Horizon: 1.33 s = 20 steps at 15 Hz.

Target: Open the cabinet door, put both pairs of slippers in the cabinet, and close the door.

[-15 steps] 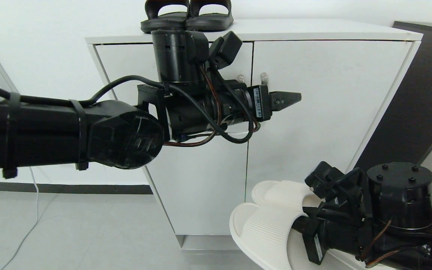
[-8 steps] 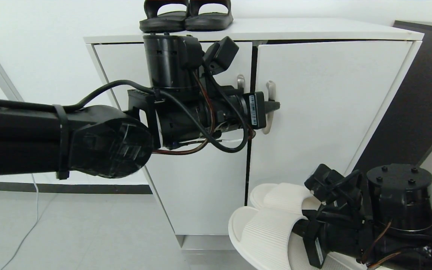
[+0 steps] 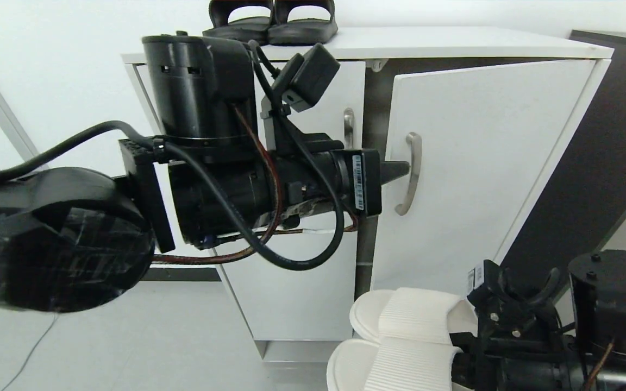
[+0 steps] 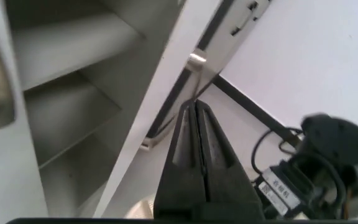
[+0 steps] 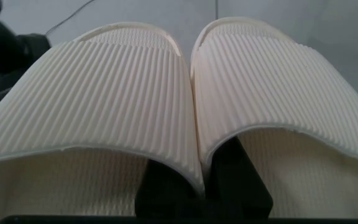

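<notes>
The right door (image 3: 481,163) of the cabinet (image 3: 454,43) has been pulled wider open than half a second ago, and a dark gap is now seen next to the shut left door (image 3: 291,282). The left arm has been drawn back toward the camera, and the right arm has been shifted a little.

The left gripper (image 3: 397,169) is shown with its fingers (image 4: 185,137) pressed flat together and nothing between them. Its tip is set against the door's handle (image 3: 412,174). The left arm is held level, stretched across toward the door.

The white slippers (image 3: 400,326) are held low in front of the cabinet by the right gripper (image 5: 204,186). One finger is tucked inside each slipper, and the two inner sides are squeezed together.

The black slippers (image 3: 272,24) are left side by side on the cabinet top.
</notes>
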{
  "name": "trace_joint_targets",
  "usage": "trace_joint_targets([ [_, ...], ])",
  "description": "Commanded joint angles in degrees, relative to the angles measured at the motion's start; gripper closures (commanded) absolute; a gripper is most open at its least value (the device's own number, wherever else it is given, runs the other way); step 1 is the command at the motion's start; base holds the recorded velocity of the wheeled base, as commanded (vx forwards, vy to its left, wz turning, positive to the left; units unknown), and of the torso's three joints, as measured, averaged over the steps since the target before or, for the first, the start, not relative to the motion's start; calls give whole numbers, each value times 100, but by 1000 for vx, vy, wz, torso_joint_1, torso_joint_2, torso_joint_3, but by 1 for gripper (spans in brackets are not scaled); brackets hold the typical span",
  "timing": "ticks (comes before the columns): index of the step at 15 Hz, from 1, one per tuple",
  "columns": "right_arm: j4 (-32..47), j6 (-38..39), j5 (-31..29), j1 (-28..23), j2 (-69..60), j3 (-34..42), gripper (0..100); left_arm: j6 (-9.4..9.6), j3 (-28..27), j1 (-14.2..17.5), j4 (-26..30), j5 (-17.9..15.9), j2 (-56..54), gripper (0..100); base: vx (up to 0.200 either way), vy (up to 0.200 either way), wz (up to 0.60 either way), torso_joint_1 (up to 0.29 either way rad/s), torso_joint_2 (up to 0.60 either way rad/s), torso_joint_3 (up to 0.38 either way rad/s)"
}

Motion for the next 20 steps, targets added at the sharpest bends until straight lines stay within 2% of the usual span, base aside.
trace_joint_targets([
  [1, -11, -109, 142, 1, -223, 147, 100, 69, 337, -57, 1, -1, -440, 100, 0, 0, 0, 0, 0, 0],
  [6, -2, -214, 291, 125, -311, 296, 100, 25, 311, 180, 1, -54, -299, 100, 0, 0, 0, 0, 0, 0],
  [8, -2, -249, 405, 168, -320, 376, 100, 25, 82, 216, -8, -54, -18, 100, 0, 0, 0, 0, 0, 0],
  [12, 7, -504, 467, 177, -294, 455, 100, -116, -559, 251, 1, -54, 544, 100, 0, 0, 0, 0, 0, 0],
  [16, 7, -504, 467, 186, -259, 455, 100, -125, -717, 242, -8, -36, 738, 100, -50, 0, 0, 2, 1, 1],
  [19, 7, -513, 467, 212, -259, 455, 100, -125, -717, 49, -166, -36, 738, 100, -200, 0, 0, 2, 4, 5],
  [20, 7, -513, 467, 265, -267, 463, 100, -125, -682, -268, -552, -19, 790, 100, -200, 0, 0, 2, -2, -2],
])
